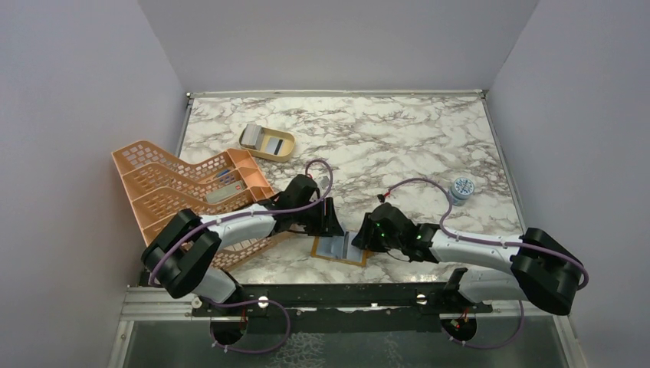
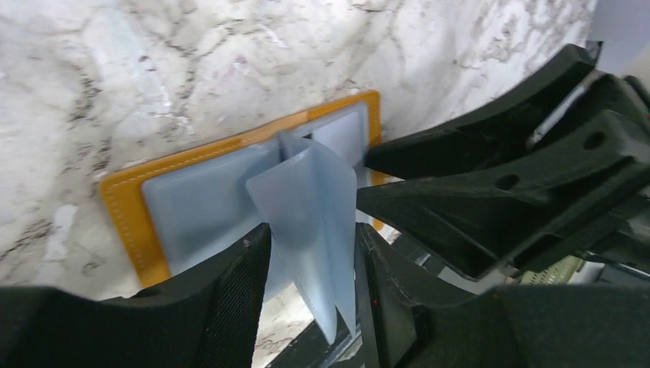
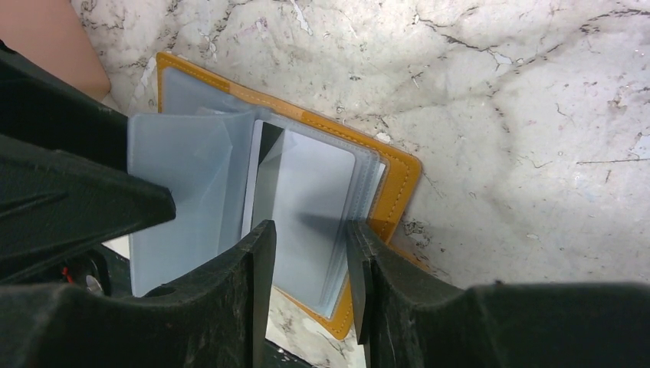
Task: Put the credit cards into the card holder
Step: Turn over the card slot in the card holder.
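From above, both arms fold low and inward, the left gripper point(image 1: 331, 218) and right gripper point(image 1: 364, 236) meeting over the card holder point(image 1: 331, 248), which lies open at the worktop's point(image 1: 398, 138) near edge. Left wrist: the jaws are part-closed on a raised clear sleeve point(image 2: 306, 192), bowing it. Right wrist: the fingers straddle a pale card point(image 3: 318, 192) at the pockets; I cannot tell whether they grip it

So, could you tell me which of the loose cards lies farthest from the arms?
The grey card in the tan oval dish, toward the back; the other card lies in the peach rack, nearer the front.
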